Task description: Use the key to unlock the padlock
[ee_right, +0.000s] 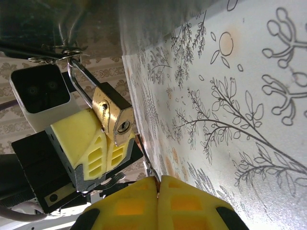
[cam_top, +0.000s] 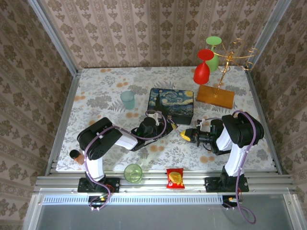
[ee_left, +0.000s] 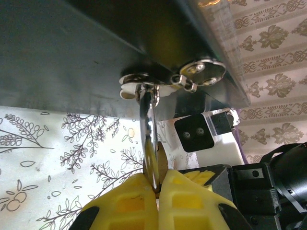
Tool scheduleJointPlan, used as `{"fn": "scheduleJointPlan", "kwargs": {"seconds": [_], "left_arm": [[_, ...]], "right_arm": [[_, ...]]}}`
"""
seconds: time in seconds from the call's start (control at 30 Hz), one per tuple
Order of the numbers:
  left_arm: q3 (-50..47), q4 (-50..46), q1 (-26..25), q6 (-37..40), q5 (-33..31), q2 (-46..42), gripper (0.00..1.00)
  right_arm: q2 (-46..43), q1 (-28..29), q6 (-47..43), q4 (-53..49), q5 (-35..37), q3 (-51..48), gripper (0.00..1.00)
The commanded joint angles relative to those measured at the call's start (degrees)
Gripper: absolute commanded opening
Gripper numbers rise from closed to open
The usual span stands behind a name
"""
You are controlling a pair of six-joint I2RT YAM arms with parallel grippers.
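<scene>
The brass padlock [ee_right: 112, 117] hangs by its thin silver shackle [ee_right: 79, 79] from the metal clasp [ee_left: 144, 88] on the front of the Starry Night box [cam_top: 171, 104]. My left gripper [ee_left: 157, 184] is shut on the padlock [ee_left: 154, 165] body, seen edge-on between the yellow fingers [ee_right: 88, 143]. My right gripper [ee_right: 158, 181] is shut on the key [ee_right: 145, 160], a thin blade pointing up toward the lock. Its tip lies just beside the lock's lower corner, below the keyhole [ee_right: 123, 127] and not inside it. From above, the left gripper [cam_top: 169, 125] and right gripper [cam_top: 186, 135] nearly meet.
A teal cup [cam_top: 127, 99] stands left of the box. At the back right is a wooden stand [cam_top: 216, 96] with a red and a green glass. A green cup [cam_top: 133, 172] and a red-yellow snack packet [cam_top: 175, 178] lie at the near edge.
</scene>
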Motion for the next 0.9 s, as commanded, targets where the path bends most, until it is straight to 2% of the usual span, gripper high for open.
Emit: {"fn": "scheduleJointPlan", "kwargs": {"seconds": [0.0,0.87], "left_arm": [[0.2,5.7,0.5,-0.7,0.7,-2.7,0.0],[1.0,8.5,-0.1,-2.8,0.6,-0.3,0.0]], "right_arm": [[1.1,-0.3,0.4,2.3,-0.7,1.2,0.0],[-0.9,-1.3,0.0,2.6,-1.3,1.5,0.0]]}}
